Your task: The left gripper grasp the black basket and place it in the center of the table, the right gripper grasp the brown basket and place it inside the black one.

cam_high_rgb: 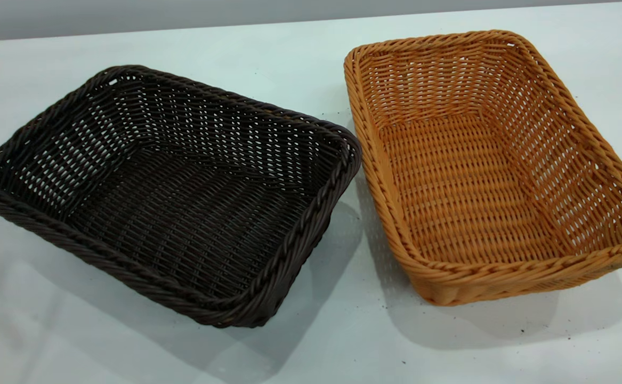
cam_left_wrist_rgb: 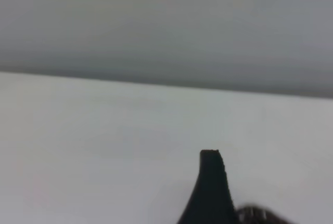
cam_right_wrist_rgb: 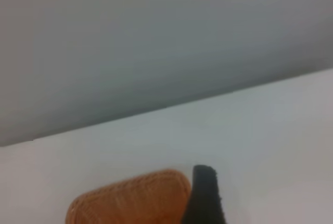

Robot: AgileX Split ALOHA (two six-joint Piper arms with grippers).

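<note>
The black basket (cam_high_rgb: pixel 167 197) and the brown basket (cam_high_rgb: pixel 494 165) sit side by side, nearly touching, on the white table (cam_high_rgb: pixel 342 341). Neither is held or nested, so both moves remain. Each wrist view shows one finger only; grip unclear.

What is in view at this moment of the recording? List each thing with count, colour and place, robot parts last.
black basket: one, very dark brown-black wicker, on the table at the exterior view's left, empty, turned at an angle.
brown basket: one, orange-tan wicker, on the table at the exterior view's right, empty, close beside the dark one; whether their rims touch cannot be told.
table: one, white with tiny dark specks, under both baskets.
wall: grey, behind the table's far edge.
left end effector: one black finger shows in the left wrist view, above bare table.
right end effector: one black finger shows in the right wrist view, near the brown basket's corner.
</note>
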